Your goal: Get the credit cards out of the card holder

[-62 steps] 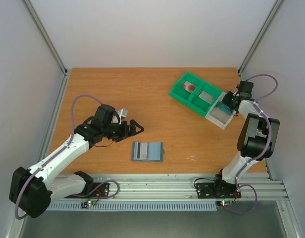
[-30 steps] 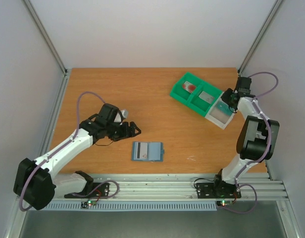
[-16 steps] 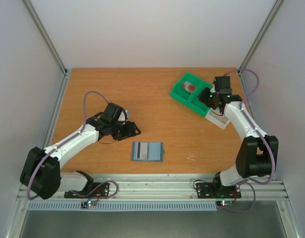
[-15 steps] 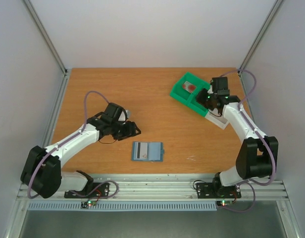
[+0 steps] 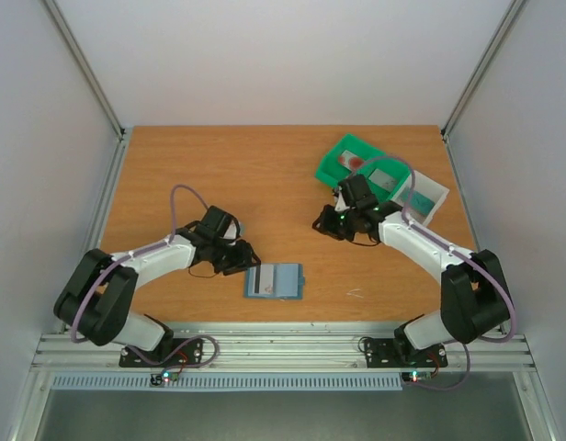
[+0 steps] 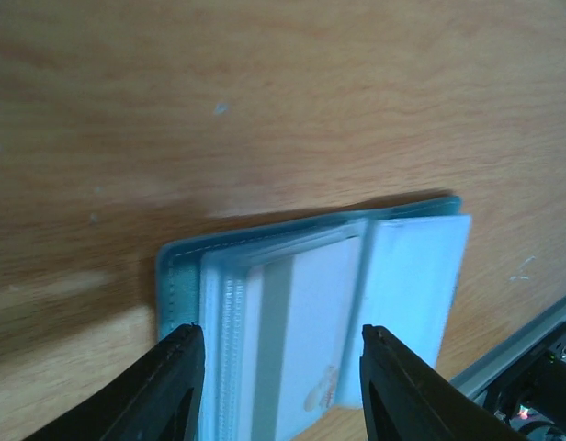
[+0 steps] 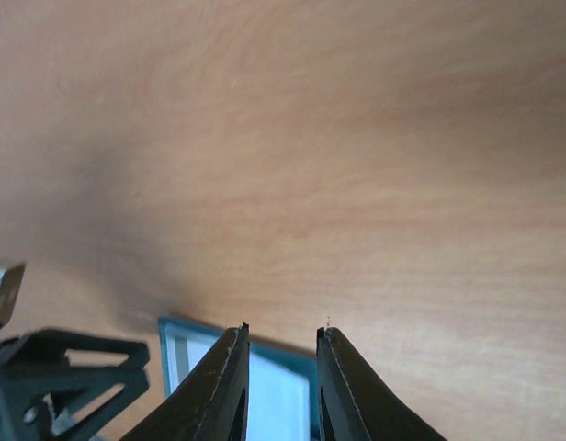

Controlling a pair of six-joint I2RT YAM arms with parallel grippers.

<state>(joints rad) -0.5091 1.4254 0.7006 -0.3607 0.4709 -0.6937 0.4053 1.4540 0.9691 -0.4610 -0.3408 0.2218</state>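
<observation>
The slate-blue card holder (image 5: 276, 281) lies open on the table near the front edge. A pale credit card with a dark stripe (image 6: 306, 312) sits in its left panel. My left gripper (image 5: 247, 261) is at the holder's left end, open, with its jaws apart on either side of that panel (image 6: 278, 342); contact cannot be told. My right gripper (image 5: 323, 223) hovers over bare wood behind the holder, open by a narrow gap and empty (image 7: 281, 329). The holder (image 7: 186, 367) shows below its fingertips. A reddish-pink card (image 5: 354, 162) and a grey card (image 5: 386, 177) lie in the green bin.
The green bin (image 5: 333, 171) stands at the back right, with a white bin (image 5: 435, 194) beside it. The right arm's forearm (image 5: 421, 241) stretches in front of the bins. An aluminium rail (image 5: 283, 347) runs along the table's near edge.
My left gripper has moved down to the card holder and its jaws have narrowed. My right arm has swung from the bins leftward to the middle of the table.
</observation>
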